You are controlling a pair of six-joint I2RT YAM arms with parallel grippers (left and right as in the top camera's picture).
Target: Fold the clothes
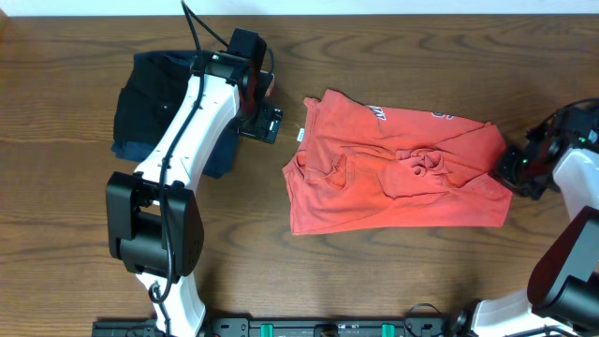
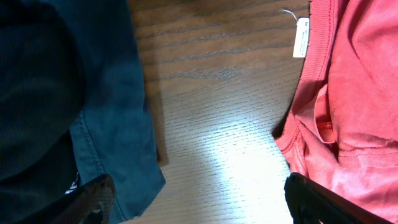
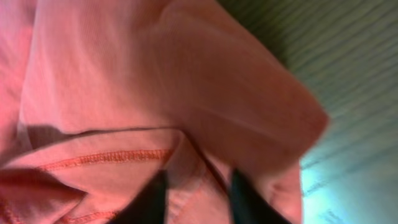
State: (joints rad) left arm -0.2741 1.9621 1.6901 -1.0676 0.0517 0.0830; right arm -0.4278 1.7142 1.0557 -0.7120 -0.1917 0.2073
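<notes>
The clothes [image 1: 393,173], a coral-red T-shirt, lie crumpled mid-table with white lettering [image 1: 379,113] showing along the far edge. My left gripper [image 1: 260,120] hovers open just left of the shirt's collar. In its wrist view the gripper [image 2: 199,200] has bare wood and a corner of navy cloth between wide-spread fingers, with the shirt [image 2: 354,93] to the right. My right gripper [image 1: 510,168] sits at the shirt's right edge. Its wrist view shows the gripper [image 3: 196,193] with a fold of red fabric [image 3: 155,74] filling the narrow gap between the dark fingers.
A folded black garment [image 1: 154,94] lies on a navy-blue one [image 1: 220,154] at the far left, under the left arm. The navy edge [image 2: 106,81] reaches close to the left finger. A white neck label [image 2: 301,37] sticks out from the collar.
</notes>
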